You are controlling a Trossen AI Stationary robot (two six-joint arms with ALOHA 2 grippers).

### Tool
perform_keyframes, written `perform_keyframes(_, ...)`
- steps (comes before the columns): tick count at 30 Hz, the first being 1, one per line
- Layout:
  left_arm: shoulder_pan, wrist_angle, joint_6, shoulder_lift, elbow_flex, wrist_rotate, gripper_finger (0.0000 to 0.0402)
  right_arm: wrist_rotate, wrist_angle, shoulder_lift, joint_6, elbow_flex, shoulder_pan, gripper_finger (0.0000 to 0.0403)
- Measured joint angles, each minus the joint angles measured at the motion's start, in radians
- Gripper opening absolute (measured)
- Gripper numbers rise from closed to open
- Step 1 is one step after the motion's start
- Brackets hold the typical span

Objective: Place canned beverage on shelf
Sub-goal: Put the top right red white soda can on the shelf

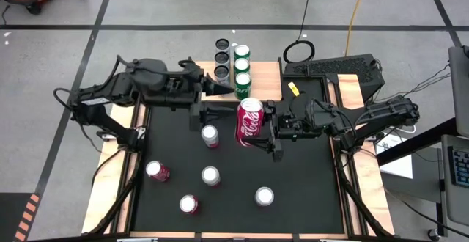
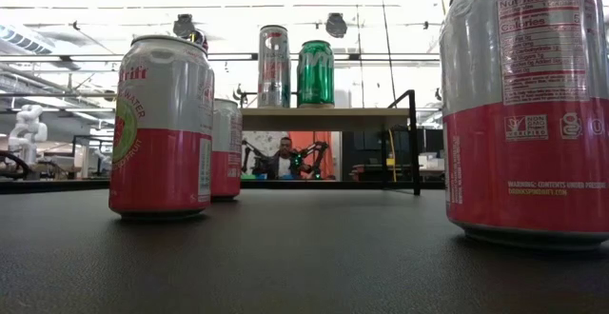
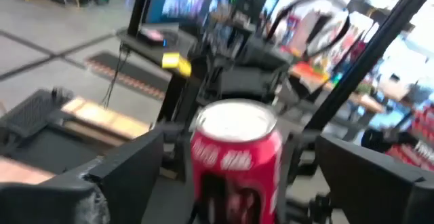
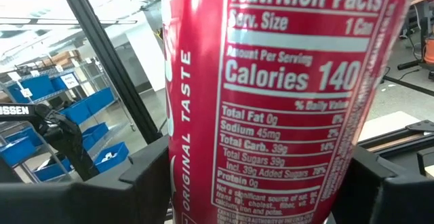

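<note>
The left tool stands open beside the shelf, just left of a green can standing on it. To its right, the right tool grips the red cola can upright above the bench, in front of the shelf.

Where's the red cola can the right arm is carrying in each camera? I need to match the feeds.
High view: red cola can, centre, in the right gripper.
Low view: not in it.
Left wrist view: centre, low, between the left gripper's fingers.
Right wrist view: fills the middle.
Shared landmark: the can's red side.
</note>
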Motion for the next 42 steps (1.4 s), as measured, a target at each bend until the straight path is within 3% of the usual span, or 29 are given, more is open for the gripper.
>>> perform_keyframes(6, 0.044, -0.052, -0.003, 0.019, 0.001, 0.119, 0.0398, 0.0, -0.001, 0.0, 0.0, 0.0, 0.0, 0.0273)
perform_keyframes(30, 0.077, 0.099, -0.009, 0.109, 0.001, 0.253, 0.04, 0.025, -0.016, 0.0, -0.032, 0.001, 0.0, 0.0276)
perform_keyframes(42, 0.086, 0.095, -0.009, 0.123, 0.001, 0.297, 0.04, 0.024, -0.042, 0.001, -0.026, 0.001, -0.005, 0.0276)
